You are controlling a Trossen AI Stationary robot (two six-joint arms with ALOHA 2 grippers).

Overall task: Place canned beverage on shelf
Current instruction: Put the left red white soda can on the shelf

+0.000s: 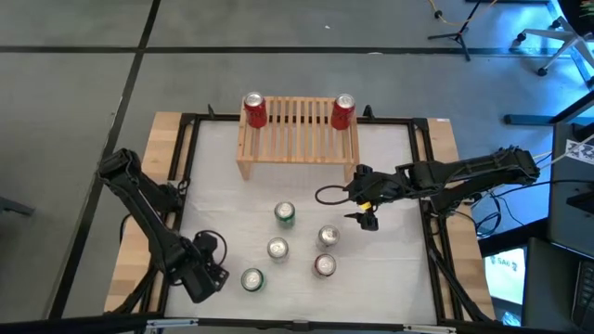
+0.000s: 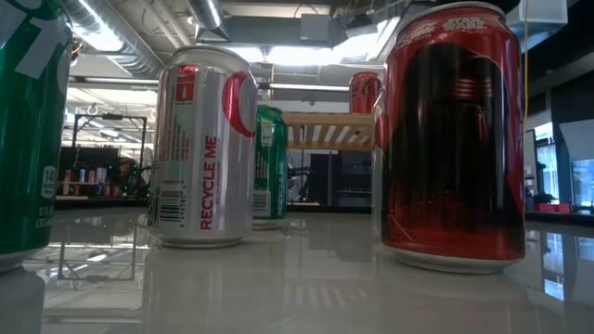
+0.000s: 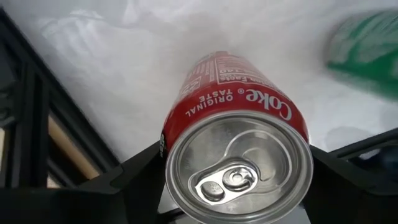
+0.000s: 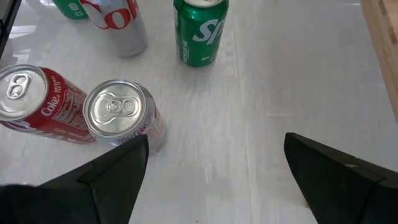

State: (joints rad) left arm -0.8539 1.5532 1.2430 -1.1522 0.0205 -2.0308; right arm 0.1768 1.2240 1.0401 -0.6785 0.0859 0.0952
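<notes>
My left hand point(image 1: 206, 269) sits at the near left corner of the tabletop point(image 1: 223, 186), pointing down. Its wrist view shows both fingers pressed against the sides of one red Coke can point(image 3: 230, 106), so it is gripping that can, whose silver lid faces the camera. I cannot tell whether the can's base is on the surface or lifted off it. Just beside this hand stands one green-rimmed can point(image 1: 252, 278). Farther out, toward the middle, I count four more upright cans: a silver can point(image 1: 277, 249), a green Sprite can point(image 1: 284, 214), and a pair of silver-topped cans point(image 1: 328, 237) close together on the right. That makes five loose cans standing on the tabletop, plus the one in my grip. My right hand point(image 1: 367, 209) hangs to the right of that group with its fingers spread wide and nothing between them. The shelf point(image 1: 297, 125) stands at the far edge, well apart from the gripped can. It carries two red cans, a left-end can point(image 1: 254, 109) and a right-end can point(image 1: 342, 111), with bare slats between them.
</notes>
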